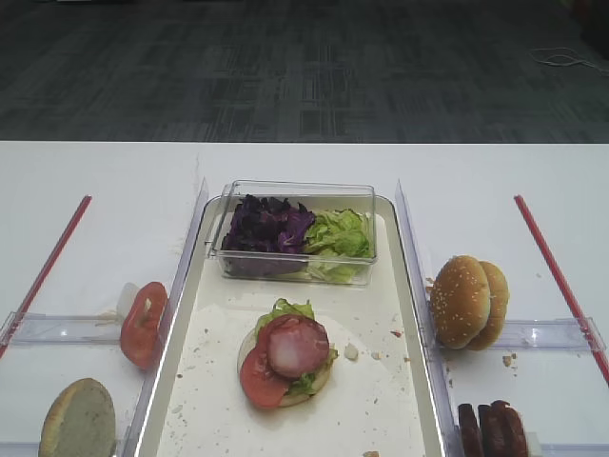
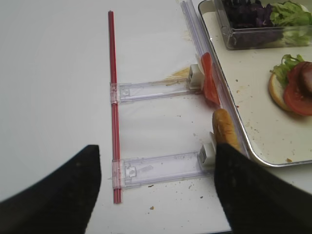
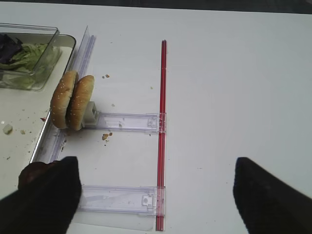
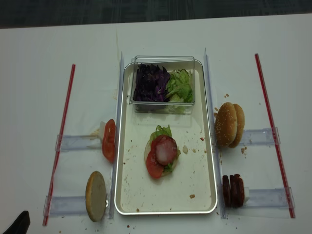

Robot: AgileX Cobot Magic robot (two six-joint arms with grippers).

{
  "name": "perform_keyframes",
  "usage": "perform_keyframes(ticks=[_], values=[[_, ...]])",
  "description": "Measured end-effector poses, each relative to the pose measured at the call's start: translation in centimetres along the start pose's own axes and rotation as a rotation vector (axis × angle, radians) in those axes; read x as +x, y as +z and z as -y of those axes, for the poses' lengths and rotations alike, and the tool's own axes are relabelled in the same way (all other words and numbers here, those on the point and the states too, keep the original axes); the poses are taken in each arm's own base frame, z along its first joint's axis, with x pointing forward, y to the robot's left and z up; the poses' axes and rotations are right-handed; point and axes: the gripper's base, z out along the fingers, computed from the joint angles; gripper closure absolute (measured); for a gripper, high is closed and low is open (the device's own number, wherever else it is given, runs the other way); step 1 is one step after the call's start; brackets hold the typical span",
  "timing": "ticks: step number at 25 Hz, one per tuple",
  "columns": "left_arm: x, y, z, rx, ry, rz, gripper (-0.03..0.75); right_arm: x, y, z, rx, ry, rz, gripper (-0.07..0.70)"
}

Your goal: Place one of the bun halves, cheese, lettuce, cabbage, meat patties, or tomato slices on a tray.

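Observation:
On the cream tray lies a stack: a bun half, lettuce, a tomato slice and a meat patty on top. Left of the tray stand a tomato slice and a bun half on edge. To its right stand two bun halves and the meat patties. Cabbage and more lettuce fill a clear box. No cheese shows. My left gripper hangs open above the table beside the left bun half. My right gripper is open and empty near the patties.
Clear plastic holders and two red strips lie on the white table on both sides of the tray. The clear box takes up the tray's far end. Crumbs speckle the tray floor.

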Motion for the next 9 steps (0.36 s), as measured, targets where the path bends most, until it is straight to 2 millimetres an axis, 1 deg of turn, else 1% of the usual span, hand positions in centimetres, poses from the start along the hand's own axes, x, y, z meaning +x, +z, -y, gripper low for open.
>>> perform_keyframes(ticks=[9], values=[[0.0, 0.0, 0.0, 0.0, 0.0, 0.0, 0.225, 0.0, 0.0, 0.0, 0.0, 0.0, 0.0, -0.029]])
